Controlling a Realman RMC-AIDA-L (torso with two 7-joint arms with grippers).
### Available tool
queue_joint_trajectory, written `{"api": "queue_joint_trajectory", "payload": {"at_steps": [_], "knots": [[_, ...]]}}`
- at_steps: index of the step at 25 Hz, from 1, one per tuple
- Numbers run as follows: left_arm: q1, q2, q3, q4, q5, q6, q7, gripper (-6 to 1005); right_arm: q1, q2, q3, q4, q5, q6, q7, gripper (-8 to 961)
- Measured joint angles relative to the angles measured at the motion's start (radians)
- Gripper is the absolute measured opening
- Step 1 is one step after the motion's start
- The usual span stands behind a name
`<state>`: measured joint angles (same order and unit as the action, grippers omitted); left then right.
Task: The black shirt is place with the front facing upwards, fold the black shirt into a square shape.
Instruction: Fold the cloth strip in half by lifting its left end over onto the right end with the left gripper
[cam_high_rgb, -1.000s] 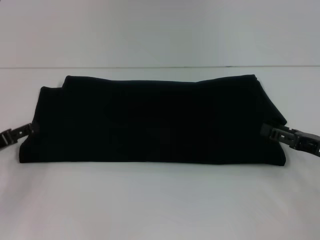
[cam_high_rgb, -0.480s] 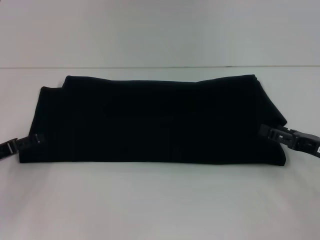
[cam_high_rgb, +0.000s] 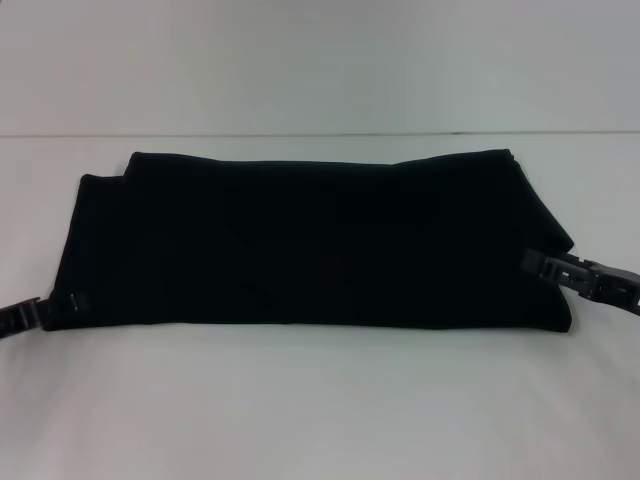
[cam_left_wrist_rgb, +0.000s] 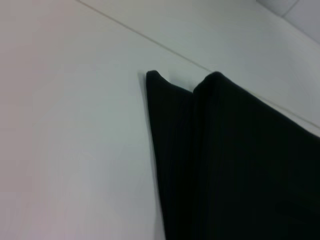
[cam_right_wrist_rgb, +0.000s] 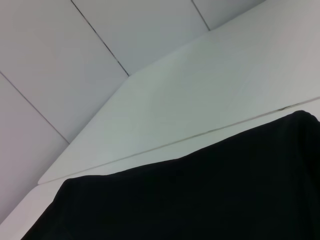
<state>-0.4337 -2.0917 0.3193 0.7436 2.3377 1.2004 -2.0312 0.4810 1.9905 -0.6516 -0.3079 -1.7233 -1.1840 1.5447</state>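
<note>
both hands, left hand (cam_high_rgb: 60, 302) and right hand (cam_high_rgb: 535, 264), show at the black shirt (cam_high_rgb: 310, 240) only from the head; grip unclear.

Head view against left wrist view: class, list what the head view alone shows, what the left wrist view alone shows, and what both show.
Head view only: the black shirt whole, folded into a long band, the left gripper at its near left corner and the right gripper at its right end. Left wrist view only: two pointed fabric corners close up. Both: shirt and white table.
</note>
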Motion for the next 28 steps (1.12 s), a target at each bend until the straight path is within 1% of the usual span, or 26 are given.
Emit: {"api": "queue_joint_trajectory", "payload": {"at_steps": [5,6,8,10,13,17,20,24,28], "knots": [[0.0,-0.002,0.003,-0.001,0.012,-0.002,-0.001,621,-0.001,-0.001,0.001,0.0,0.001,-0.002,0.001,887],[0.0,-0.002,0.003,-0.001,0.012,-0.001,-0.001,590,-0.001,-0.003,0.001,0.0,0.001,-0.004,0.005,887],[0.001,-0.002,0.002,-0.001,0.012,0.003,0.0,528,-0.003,-0.011,-0.003,-0.011,-0.002,-0.005,0.05,887],[0.001,-0.002,0.002,0.0,0.012,0.007,0.002,467,-0.005,-0.021,-0.008,-0.042,-0.033,-0.005,0.146,886],[0.001,-0.002,0.002,0.001,0.012,0.015,0.003,374,-0.005,-0.041,-0.009,-0.131,-0.137,-0.016,0.344,886],[0.001,0.0,0.001,0.002,0.012,0.022,0.003,237,0.018,-0.049,-0.008,-0.262,-0.319,-0.046,0.593,884],[-0.001,0.001,0.0,0.003,0.011,0.023,0.003,136,0.052,-0.058,-0.003,-0.29,-0.436,-0.059,0.715,877],[-0.008,0.004,0.0,0.009,0.007,0.029,0.0,3,0.114,-0.071,-0.006,-0.297,-0.552,-0.099,0.81,867],[-0.009,0.005,0.0,0.019,-0.01,0.038,-0.001,6,0.161,-0.069,-0.004,-0.298,-0.662,-0.104,0.861,858]]}}
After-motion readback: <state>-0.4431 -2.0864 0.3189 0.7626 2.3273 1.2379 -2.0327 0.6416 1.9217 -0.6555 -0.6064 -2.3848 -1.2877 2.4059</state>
